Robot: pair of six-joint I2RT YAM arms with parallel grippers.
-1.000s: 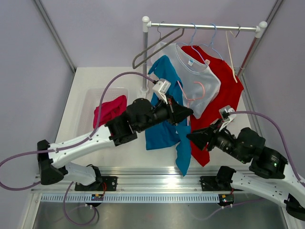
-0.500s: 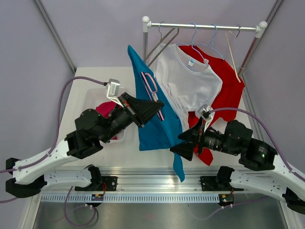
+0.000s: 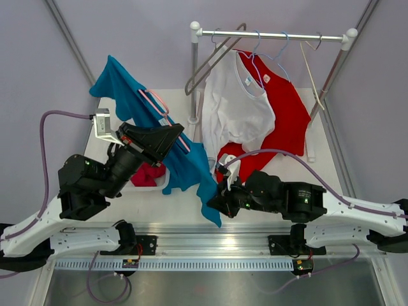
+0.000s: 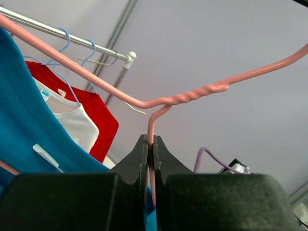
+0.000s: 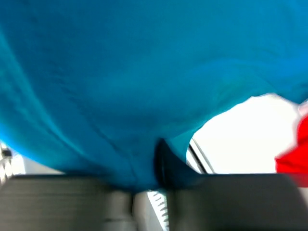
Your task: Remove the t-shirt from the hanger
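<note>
The blue t-shirt (image 3: 191, 166) hangs on a pink wire hanger (image 3: 156, 102), lifted off the rack and held up over the table's left half. My left gripper (image 3: 173, 137) is shut on the hanger's neck; in the left wrist view the pink wire (image 4: 183, 98) runs down between the closed jaws of the gripper (image 4: 150, 149), with blue cloth (image 4: 29, 130) at the left. My right gripper (image 3: 215, 205) is closing on the shirt's lower corner near the front edge. Blue cloth (image 5: 120, 72) fills the right wrist view, reaching into the gripper (image 5: 154, 168).
The rack's rail (image 3: 274, 36) at the back carries a white t-shirt (image 3: 233, 108), a red t-shirt (image 3: 287, 108) and a bare grey hanger (image 3: 210, 60). A magenta garment (image 3: 148, 175) lies in a clear bin under the left arm.
The left arm drew back to the left, carrying hanger and blue t-shirt away from the rack. The right gripper moved left, opened, then began closing on the shirt's lower corner.
</note>
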